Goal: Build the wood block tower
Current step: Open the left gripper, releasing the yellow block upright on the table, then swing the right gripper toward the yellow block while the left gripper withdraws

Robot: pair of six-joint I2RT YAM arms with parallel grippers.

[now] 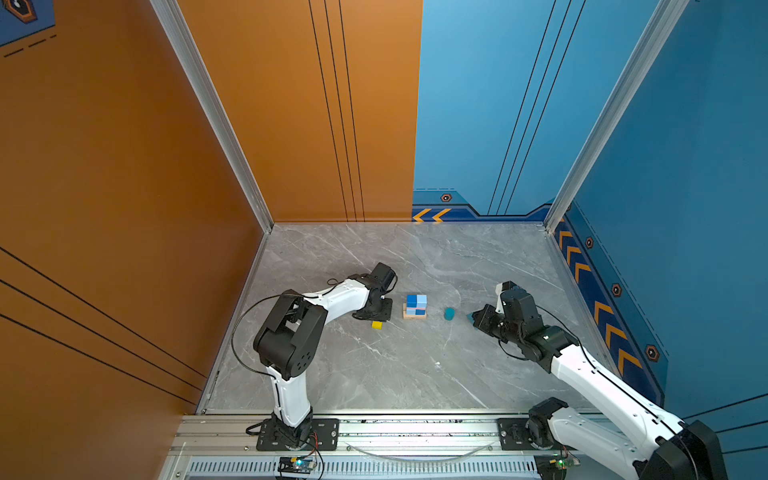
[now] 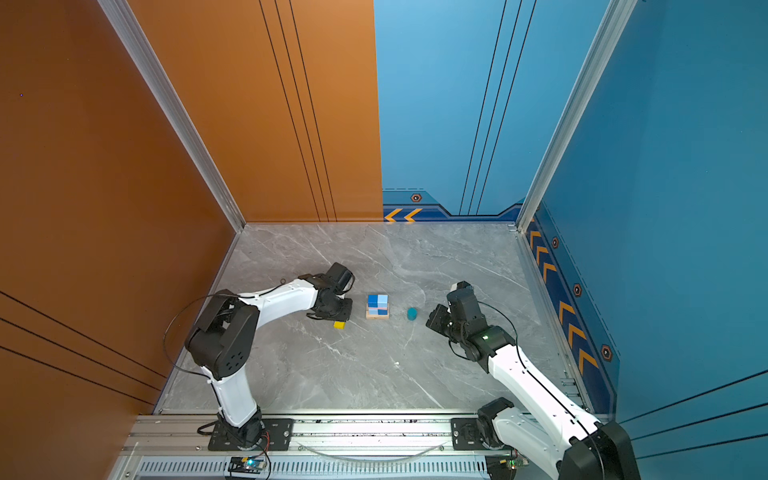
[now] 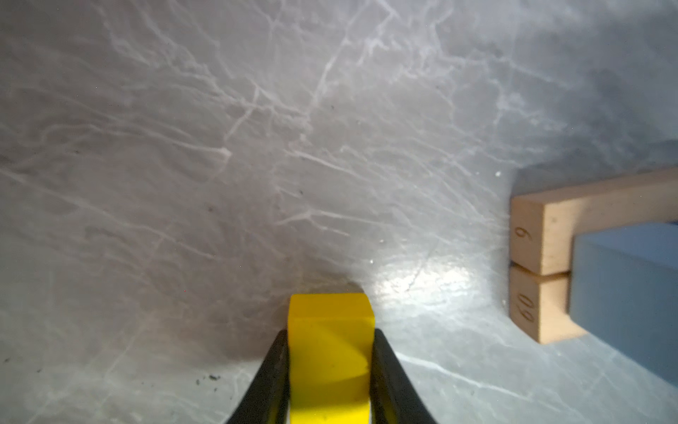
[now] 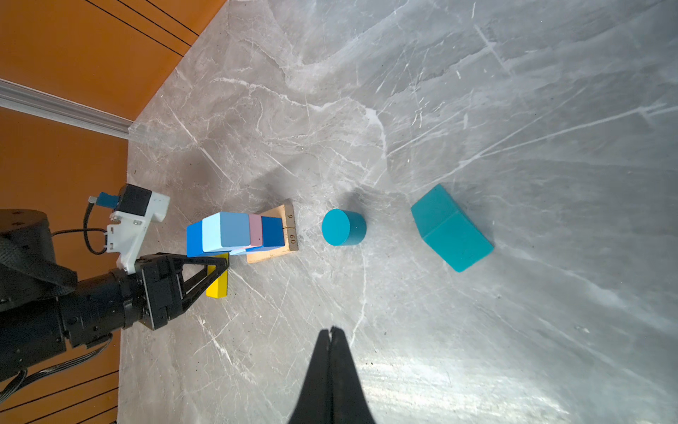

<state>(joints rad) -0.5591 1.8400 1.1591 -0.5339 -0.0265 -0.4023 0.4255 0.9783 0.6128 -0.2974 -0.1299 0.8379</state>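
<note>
The tower (image 1: 415, 307) (image 2: 377, 306) (image 4: 238, 233) stands mid-table: two tan planks (image 3: 543, 235) side by side at the base, then blue cubes, a pink slab and more light and dark blue cubes. Just left of it, my left gripper (image 1: 379, 318) (image 3: 330, 332) (image 4: 223, 262) is shut on the yellow bar (image 1: 377, 325) (image 2: 339, 325) (image 3: 330, 348), low at the tabletop. A teal cylinder (image 1: 449, 314) (image 4: 343, 227) stands upright right of the tower. The teal prism (image 4: 451, 227) lies beyond it, by my right gripper (image 1: 476, 320) (image 4: 332, 330), which is shut and empty.
The grey marble tabletop (image 1: 374, 374) is walled by an orange panel (image 1: 124, 208) on the left and blue panels (image 1: 685, 208) at the back and right. Both arm bases sit on the rail (image 1: 415, 432) along the front edge.
</note>
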